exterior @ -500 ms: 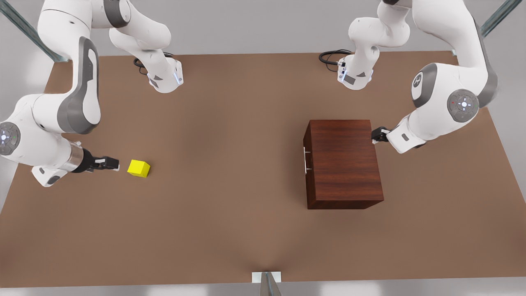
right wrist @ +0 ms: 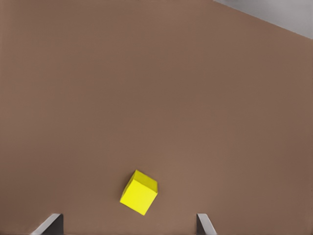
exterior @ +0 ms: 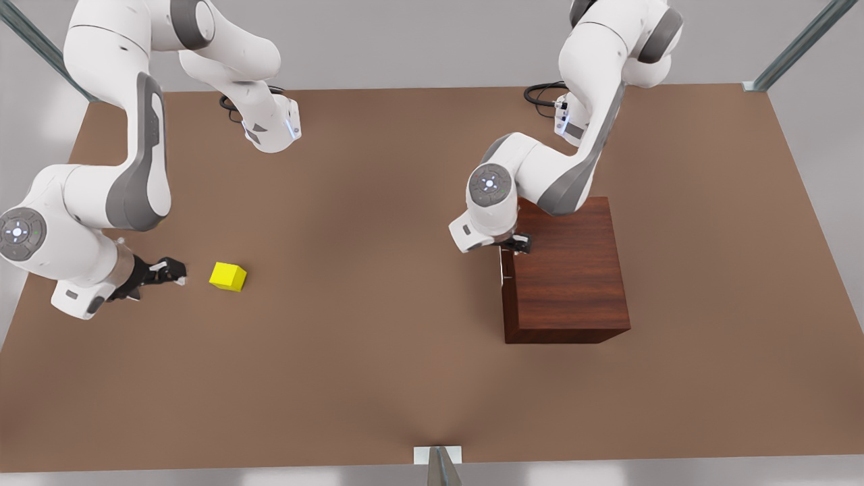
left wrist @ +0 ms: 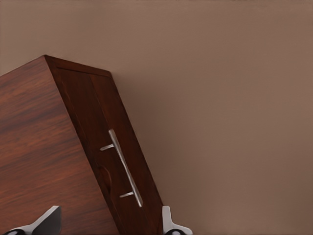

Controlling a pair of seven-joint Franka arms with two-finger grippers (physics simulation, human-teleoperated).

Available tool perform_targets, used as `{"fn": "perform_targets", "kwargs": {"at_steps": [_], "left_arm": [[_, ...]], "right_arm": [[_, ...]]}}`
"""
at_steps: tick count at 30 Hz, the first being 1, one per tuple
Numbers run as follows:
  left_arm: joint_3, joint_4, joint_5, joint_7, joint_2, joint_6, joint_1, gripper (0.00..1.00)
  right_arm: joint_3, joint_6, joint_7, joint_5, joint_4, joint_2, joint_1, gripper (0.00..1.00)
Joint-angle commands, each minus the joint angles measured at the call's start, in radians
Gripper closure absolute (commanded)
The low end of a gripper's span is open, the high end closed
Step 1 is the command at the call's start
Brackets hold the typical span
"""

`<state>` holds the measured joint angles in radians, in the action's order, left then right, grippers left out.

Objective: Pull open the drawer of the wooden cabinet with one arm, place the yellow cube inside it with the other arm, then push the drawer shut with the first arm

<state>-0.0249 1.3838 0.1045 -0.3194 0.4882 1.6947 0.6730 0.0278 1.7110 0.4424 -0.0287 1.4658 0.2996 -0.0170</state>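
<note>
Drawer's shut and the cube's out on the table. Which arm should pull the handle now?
Left. The left gripper sits open at the wooden cabinet's front edge, above the drawer's handle. The right gripper is open beside the yellow cube, far across the table.

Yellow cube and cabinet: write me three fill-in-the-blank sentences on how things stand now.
1. The yellow cube rests on the ____.
2. The drawer of the wooden cabinet is ____.
3. The left claw hovers near the drawer's silver ____, while the open right claw is beside the cube.

Missing: table; closed; handle
</note>
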Motion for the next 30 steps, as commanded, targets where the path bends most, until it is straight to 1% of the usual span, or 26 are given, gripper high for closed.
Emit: {"fn": "perform_targets", "kwargs": {"at_steps": [1, 2, 3, 4, 7, 8, 16, 22, 30], "left_arm": [[-0.001, -0.009, 0.029, -0.727, 0.041, 0.112, 0.020, 0.00], [-0.001, -0.006, 0.041, -0.739, 0.052, 0.138, 0.025, 0.00], [0.000, 0.012, 0.050, -0.739, 0.056, 0.187, 0.025, 0.00], [-0.001, 0.032, 0.050, -0.771, 0.079, 0.229, 0.033, 0.00], [-0.001, 0.052, 0.053, -0.785, 0.090, 0.261, 0.039, 0.00], [-0.001, 0.064, 0.115, -0.787, 0.089, 0.260, 0.040, 0.00], [-0.001, 0.138, 0.257, -0.779, 0.086, 0.261, 0.069, 0.00], [-0.001, 0.167, 0.294, -0.771, 0.082, 0.263, 0.069, 0.00], [-0.001, 0.188, 0.287, -0.787, 0.095, 0.313, 0.069, 0.00]], "right_arm": [[0.000, 0.199, 0.970, -0.003, 0.103, -0.059, -0.005, 0.00], [0.000, 0.249, 0.972, -0.003, 0.203, -0.117, -0.005, 0.00], [0.001, 0.350, 0.980, -0.003, 0.350, -0.198, -0.005, 0.00], [0.000, 0.377, 0.984, -0.005, 0.386, -0.215, -0.005, 0.00], [0.000, 0.378, 0.986, -0.005, 0.384, -0.211, -0.005, 0.00], [0.000, 0.378, 0.986, -0.005, 0.384, -0.211, -0.005, 0.00], [0.000, 0.377, 0.986, -0.005, 0.381, -0.203, -0.005, 0.00], [0.000, 0.375, 0.986, -0.005, 0.381, -0.195, -0.005, 0.00], [0.000, 0.375, 0.986, -0.007, 0.381, -0.194, -0.005, 0.00]]}}
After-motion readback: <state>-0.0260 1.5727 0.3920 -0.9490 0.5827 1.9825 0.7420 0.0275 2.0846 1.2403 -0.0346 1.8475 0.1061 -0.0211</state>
